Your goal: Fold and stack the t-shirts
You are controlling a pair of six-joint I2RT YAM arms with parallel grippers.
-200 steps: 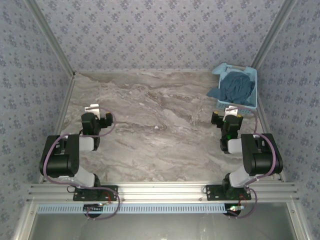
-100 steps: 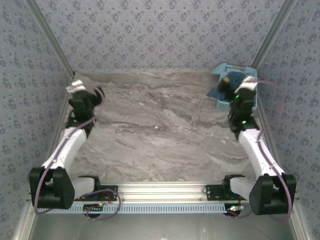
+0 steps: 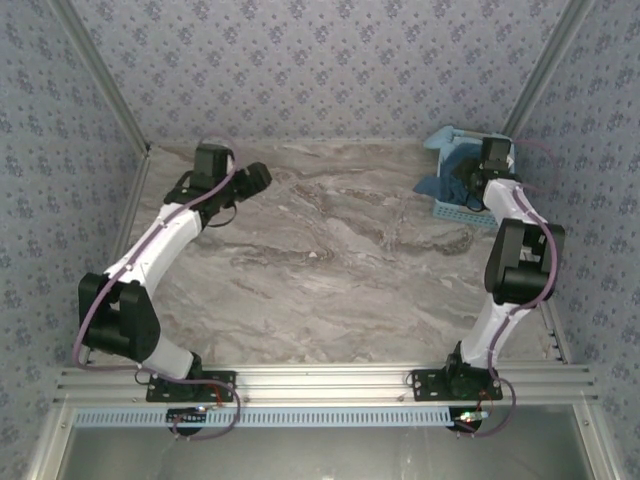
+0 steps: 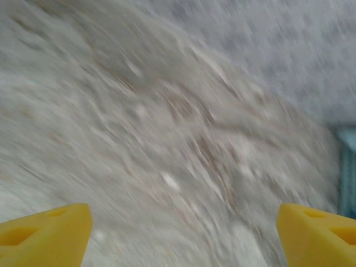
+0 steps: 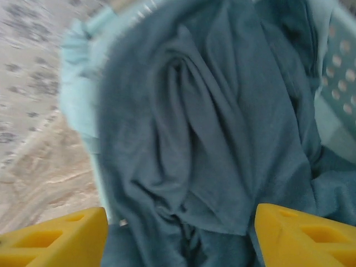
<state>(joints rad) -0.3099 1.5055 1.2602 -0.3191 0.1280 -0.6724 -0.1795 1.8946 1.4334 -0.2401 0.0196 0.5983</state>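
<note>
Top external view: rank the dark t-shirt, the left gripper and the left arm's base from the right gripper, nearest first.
1. The dark t-shirt, in the basket, at the right gripper.
2. The left gripper, at the far left.
3. The left arm's base, near-left edge.

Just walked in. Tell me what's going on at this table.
Two robot arms are on a shirt-folding job, and no folding has begun. The right gripper hovers over the pale-blue basket in the far right corner, fingers open above a crumpled dark teal-blue t-shirt that spills over the rim. It holds nothing. The left gripper is open too, out over the marble-patterned table at the far left.
</note>
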